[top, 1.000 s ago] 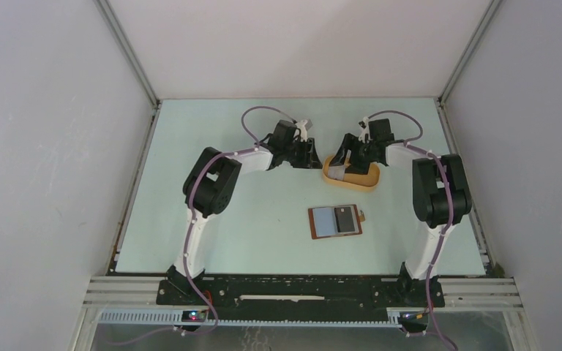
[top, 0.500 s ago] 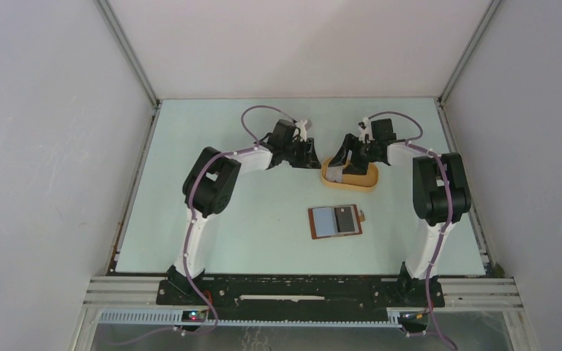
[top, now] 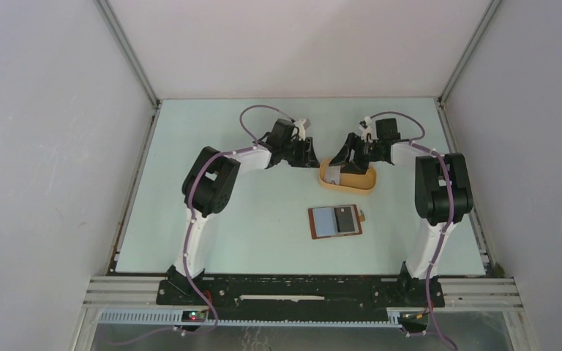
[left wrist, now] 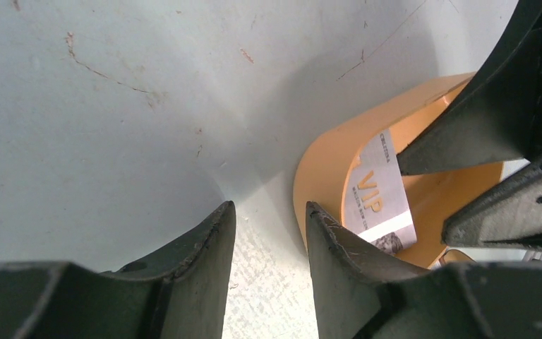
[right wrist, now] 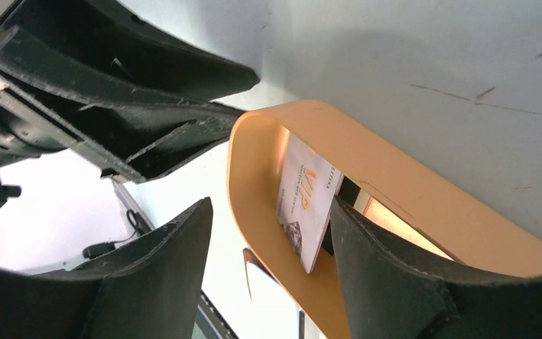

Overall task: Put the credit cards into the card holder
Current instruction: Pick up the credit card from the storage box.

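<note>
The card holder (top: 335, 221), a reddish-brown wallet, lies open on the table with a pale card and a dark card on it. One more credit card (right wrist: 307, 201), white with gold "VIP" lettering, leans on edge inside the left end of the orange tray (top: 358, 183). My right gripper (right wrist: 272, 203) is open over the tray, to the right of that end wall. One finger (right wrist: 381, 261) is inside the tray behind the card, the other above the tray. My left gripper (left wrist: 269, 206) is open and empty just left of the tray (left wrist: 321, 169), with its right finger beside the outer wall.
The enclosure's grey walls (top: 58, 146) stand left, right and behind. Both arms reach to the far middle of the table, their fingers close together at the tray's left end. The wallet lies nearer the bases, a little right of centre.
My right gripper has narrowed its jaws above the tray. The tray has shifted slightly left. My left gripper has held its place and opening.
</note>
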